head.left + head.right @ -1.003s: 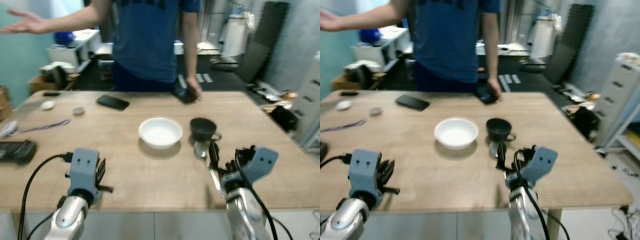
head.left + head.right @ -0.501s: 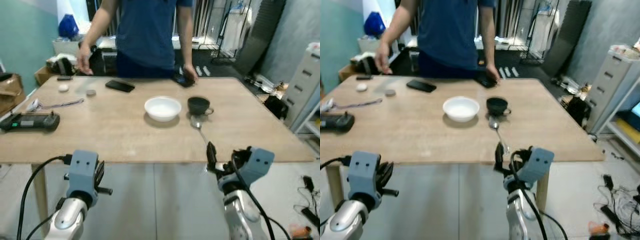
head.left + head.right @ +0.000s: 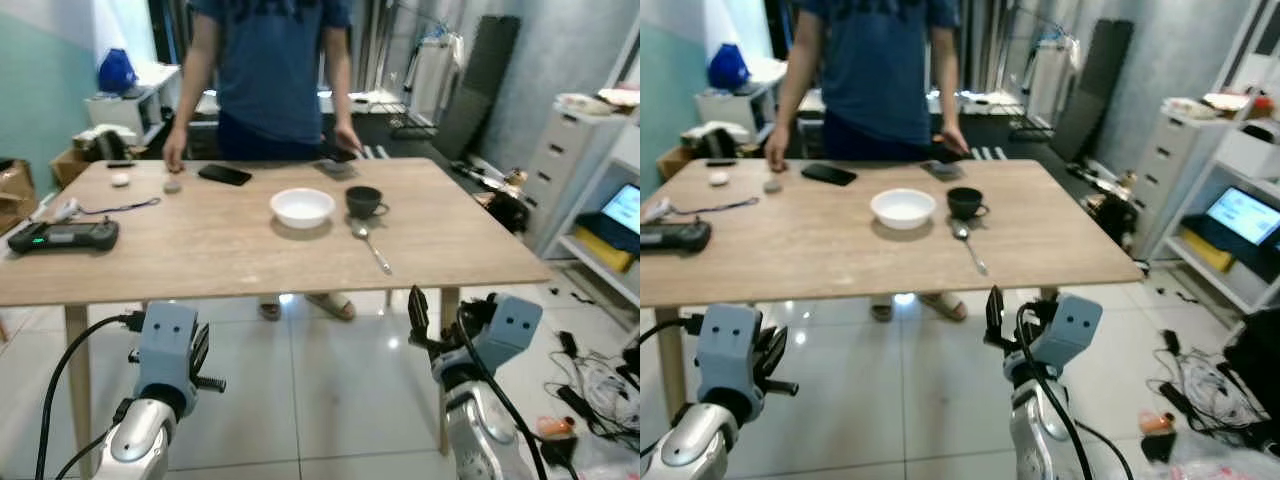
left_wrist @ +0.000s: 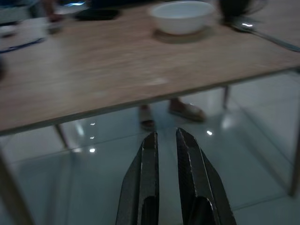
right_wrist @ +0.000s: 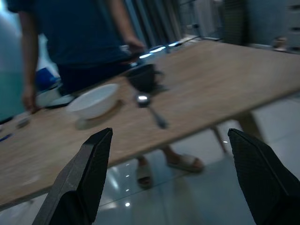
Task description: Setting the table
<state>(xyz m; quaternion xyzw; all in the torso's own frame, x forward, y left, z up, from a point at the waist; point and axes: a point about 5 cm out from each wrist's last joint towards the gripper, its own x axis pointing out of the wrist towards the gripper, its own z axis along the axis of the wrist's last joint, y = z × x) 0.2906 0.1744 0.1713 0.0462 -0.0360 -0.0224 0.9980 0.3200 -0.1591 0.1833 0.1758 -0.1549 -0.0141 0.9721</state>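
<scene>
The wooden table (image 3: pixel 200 260) stands ahead of the robot, and both arms are held low in front of its near edge, over the shiny tiled floor (image 3: pixel 320 400).

At the left end of the table lies a black controller (image 3: pixel 62 236), with a thin cable (image 3: pixel 118 209) beyond it. Toward the far edge of the table there are a small white object (image 3: pixel 120 180) and a black phone (image 3: pixel 224 175).

The left gripper (image 4: pixel 165 154) is below the table's near edge; its two fingers are almost together, with only a narrow gap, and they hold nothing.

Near the middle of the table sits the white bowl (image 3: pixel 302 207). Just to the right of the bowl is the dark cup (image 3: pixel 363 201), and the spoon (image 3: pixel 370 246) lies in front of the cup, its handle pointing toward the near edge of the table.

A person in a blue shirt (image 3: pixel 270 70) stands behind the table, both hands at its far edge.

The right gripper (image 5: pixel 173 178) is wide open and empty, in front of the table's right part.
</scene>
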